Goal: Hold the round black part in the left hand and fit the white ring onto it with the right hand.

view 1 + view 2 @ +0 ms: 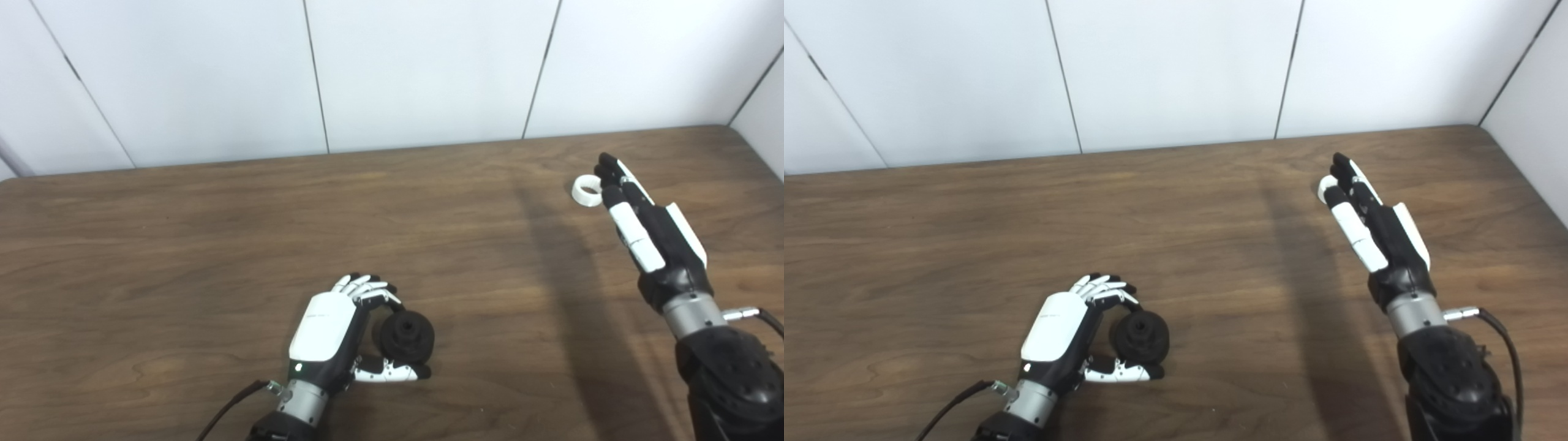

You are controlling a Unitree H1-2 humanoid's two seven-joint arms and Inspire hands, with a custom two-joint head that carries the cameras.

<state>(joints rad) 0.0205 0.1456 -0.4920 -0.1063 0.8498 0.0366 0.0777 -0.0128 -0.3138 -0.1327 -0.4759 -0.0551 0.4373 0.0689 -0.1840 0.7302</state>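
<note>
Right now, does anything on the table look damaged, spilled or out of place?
Nothing stands out. The round black part sits between the curled fingers of the left hand, and the white ring lies beside the right hand fingertips. The table shows no spill.

One round black part (404, 335) is counted, enclosed by the left hand (334, 331); one white ring (586, 190) is counted, just beside the right hand's (649, 226) fingertips.
</note>
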